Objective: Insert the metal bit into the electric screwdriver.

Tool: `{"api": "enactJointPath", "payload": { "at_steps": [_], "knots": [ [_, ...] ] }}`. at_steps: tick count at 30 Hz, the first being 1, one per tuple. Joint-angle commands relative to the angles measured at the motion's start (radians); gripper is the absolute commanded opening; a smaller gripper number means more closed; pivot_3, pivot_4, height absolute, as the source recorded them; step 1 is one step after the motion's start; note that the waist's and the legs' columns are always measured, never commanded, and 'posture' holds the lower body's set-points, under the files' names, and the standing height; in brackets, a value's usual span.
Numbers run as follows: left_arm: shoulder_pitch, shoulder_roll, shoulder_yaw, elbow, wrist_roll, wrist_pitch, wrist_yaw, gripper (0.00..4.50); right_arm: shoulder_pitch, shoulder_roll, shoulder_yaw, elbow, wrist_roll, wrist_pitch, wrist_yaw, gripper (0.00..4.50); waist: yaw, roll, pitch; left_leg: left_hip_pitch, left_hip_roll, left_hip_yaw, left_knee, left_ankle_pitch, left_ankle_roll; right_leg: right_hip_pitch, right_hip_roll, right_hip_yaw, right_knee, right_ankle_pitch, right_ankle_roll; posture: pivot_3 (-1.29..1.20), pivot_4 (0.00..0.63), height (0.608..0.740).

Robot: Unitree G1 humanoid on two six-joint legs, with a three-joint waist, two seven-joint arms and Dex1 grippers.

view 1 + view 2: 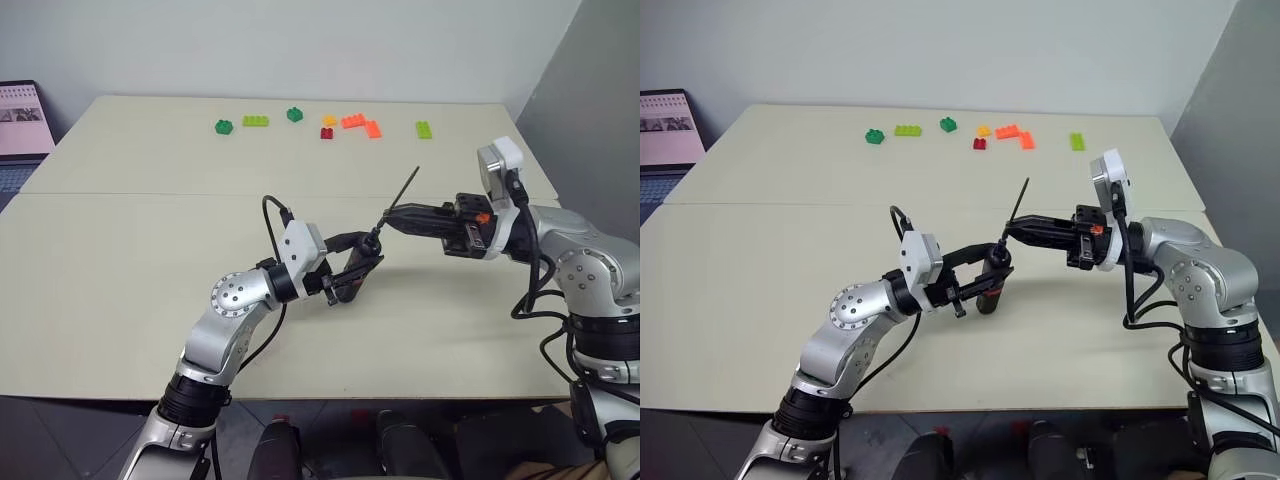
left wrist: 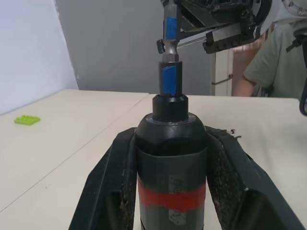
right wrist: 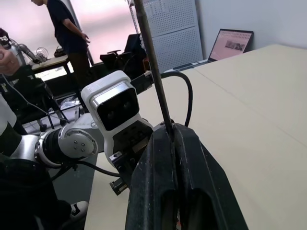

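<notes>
Left gripper (image 1: pixel 985 277) clamped on electric screwdriver (image 2: pixel 171 163), right gripper (image 1: pixel 392 218) pinching metal bit (image 1: pixel 404 189). Bit end at chuck, apparently not seated; push-in left.

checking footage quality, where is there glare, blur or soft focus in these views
Right wrist view: bright window glare washes out the background behind the standing person; the metal bit stays sharp. Left wrist view: the electric screwdriver is crisp, the seated person behind is soft. Left eye view: even light, faint shadows on the table.
</notes>
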Motion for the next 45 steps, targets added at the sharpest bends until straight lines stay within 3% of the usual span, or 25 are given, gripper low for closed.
{"api": "enactJointPath", "payload": {
  "at_steps": [1,10,28,45],
  "knots": [
    [-0.017,0.007,0.07,-0.021,0.006,-0.013,0.048,1.64,0.016,-0.011,0.09,-0.031,-0.049,-0.01,0.064,0.0,0.0,0.0,0.0,0.0,0.0,0.0,0.0,0.0,0.0,0.0,0.0,0.0,0.0,0.0,0.0,0.0,0.15,0.74],
    [-0.016,0.011,0.066,-0.021,0.008,-0.012,0.044,1.64,0.002,-0.011,0.095,-0.03,-0.062,0.007,0.061,0.0,0.0,0.0,0.0,0.0,0.0,0.0,0.0,0.0,0.0,0.0,0.0,0.0,0.0,0.0,0.0,0.0,0.15,0.74],
    [-0.014,0.022,0.065,-0.011,0.014,-0.017,0.033,1.64,-0.013,-0.032,0.026,-0.043,-0.05,0.003,0.059,3.86,-0.001,0.0,0.001,-0.001,0.0,0.0,-0.001,0.0,0.0,-0.001,0.0,0.0,-0.001,0.0,0.0,0.0,0.15,0.74],
    [-0.026,0.012,0.063,-0.005,0.014,-0.008,0.04,1.64,-0.041,0.012,-0.057,-0.022,-0.066,-0.059,-0.072,3.86,0.003,0.0,0.002,-0.009,0.0,0.0,0.0,0.0,0.0,-0.008,0.0,-0.001,-0.001,0.003,-0.005,0.0,0.15,0.74]
  ]
}}
